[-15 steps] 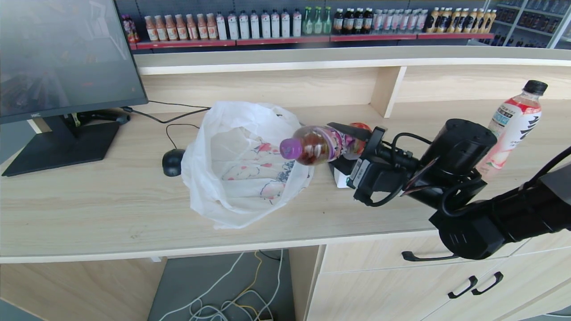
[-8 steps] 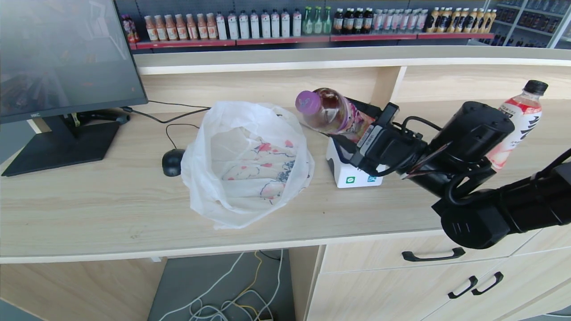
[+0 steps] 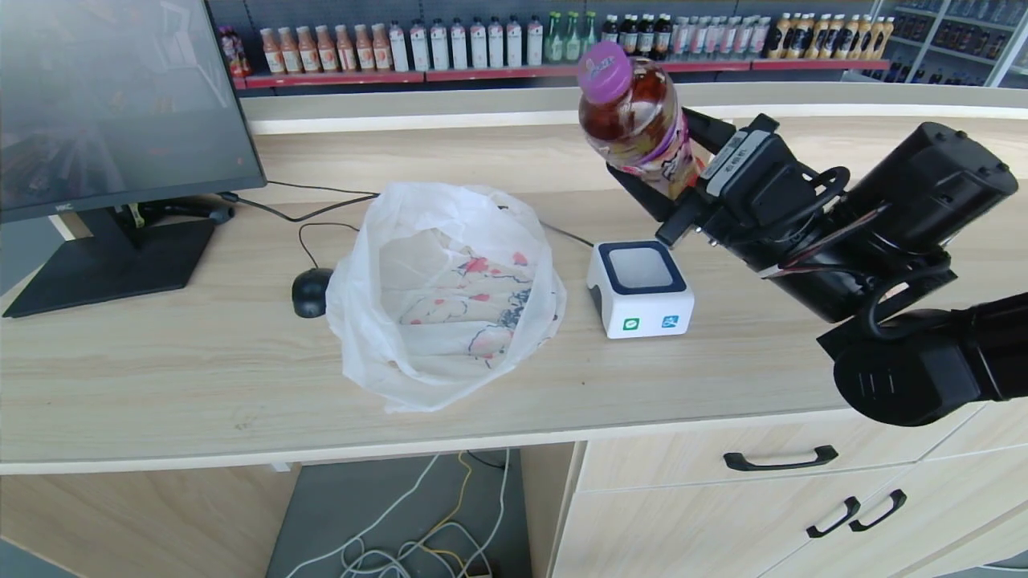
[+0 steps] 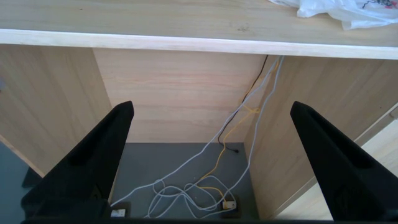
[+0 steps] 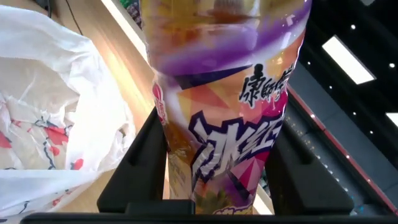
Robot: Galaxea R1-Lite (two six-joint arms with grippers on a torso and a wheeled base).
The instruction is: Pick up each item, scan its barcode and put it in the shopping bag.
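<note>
Right wrist view showed my right gripper's fingers (image 5: 140,162) clamped on either side of the purple-labelled bottle (image 5: 224,106), low on its body, with the label facing the camera. In the head view the right gripper (image 3: 671,164) held that bottle (image 3: 634,112) clearly tilted, purple cap pointing up and to the left, high above the scanner (image 3: 640,299) and a little beyond it. A second earlier the bottle had lain almost on its side, right over the scanner with its cap pointing at the shopping bag (image 3: 442,297). Half a second earlier it was tilted and just above the scanner. So I had lifted and turned it partway up, and the scanner's dark window was now uncovered. I judged this to be part of showing the barcode, though I could not tell from these views whether the code faced the window. The bottle was clearly not bagged yet. It was well up from the scanner, and the bag sat open just beside the scanner on my left, its mouth unobstructed. The bottle still had to come back down and across to that side. My left gripper (image 4: 211,162) hung with its fingers spread wide and nothing between them. It was below the counter (image 3: 201,361) edge and well away from the scanner, facing the cables under the counter.
</note>
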